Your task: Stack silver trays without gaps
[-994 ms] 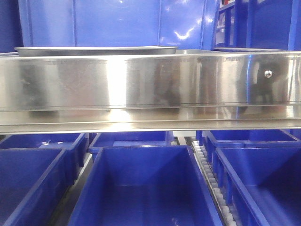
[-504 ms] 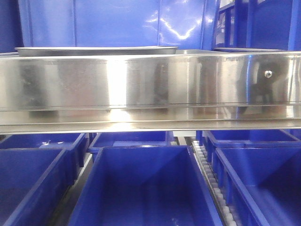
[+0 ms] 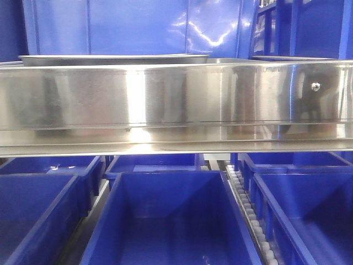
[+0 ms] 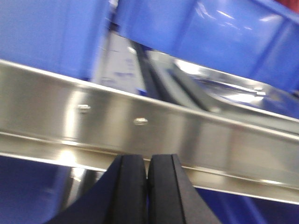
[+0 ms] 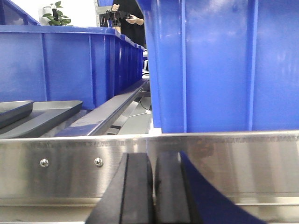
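In the front view a silver tray (image 3: 113, 59) lies on the shelf, only its rim and side showing above the steel front panel (image 3: 176, 99). A second, lower silver rim (image 3: 231, 61) shows to its right. In the left wrist view, trays (image 4: 233, 88) lie blurred beyond the panel. My left gripper (image 4: 147, 158) is shut and empty, just below the panel. In the right wrist view two trays (image 5: 46, 114) lie side by side at left behind the panel. My right gripper (image 5: 153, 156) is shut and empty in front of it. Neither gripper shows in the front view.
The steel panel carries a screw (image 3: 314, 86) and spans the whole width. Several open blue bins (image 3: 171, 221) sit below the shelf, with a roller track (image 3: 245, 210) between them. A tall blue bin (image 5: 219, 65) stands on the shelf at right, more blue bins (image 3: 138, 27) behind.
Only the reflections on the steel panel shift slightly. The trays have not moved.
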Controlling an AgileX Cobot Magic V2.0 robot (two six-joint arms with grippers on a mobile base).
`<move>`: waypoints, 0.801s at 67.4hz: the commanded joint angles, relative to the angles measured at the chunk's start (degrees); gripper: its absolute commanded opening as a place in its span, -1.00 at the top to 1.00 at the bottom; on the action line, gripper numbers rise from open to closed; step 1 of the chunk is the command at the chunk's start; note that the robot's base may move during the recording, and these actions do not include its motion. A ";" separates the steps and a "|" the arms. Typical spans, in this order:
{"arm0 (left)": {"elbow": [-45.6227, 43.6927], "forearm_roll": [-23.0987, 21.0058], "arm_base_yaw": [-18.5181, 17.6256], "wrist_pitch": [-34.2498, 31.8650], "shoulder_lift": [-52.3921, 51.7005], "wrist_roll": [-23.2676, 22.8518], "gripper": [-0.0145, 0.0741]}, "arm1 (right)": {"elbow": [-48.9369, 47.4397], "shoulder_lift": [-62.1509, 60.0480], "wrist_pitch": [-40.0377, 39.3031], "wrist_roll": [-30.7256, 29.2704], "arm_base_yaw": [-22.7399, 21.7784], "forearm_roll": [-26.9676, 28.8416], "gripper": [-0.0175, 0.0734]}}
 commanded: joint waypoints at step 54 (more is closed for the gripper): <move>10.23 -3.57 7.07 -17.61 -4.75 20.80 0.65 | 0.00 -0.49 -0.69 0.14 -0.30 0.07 0.66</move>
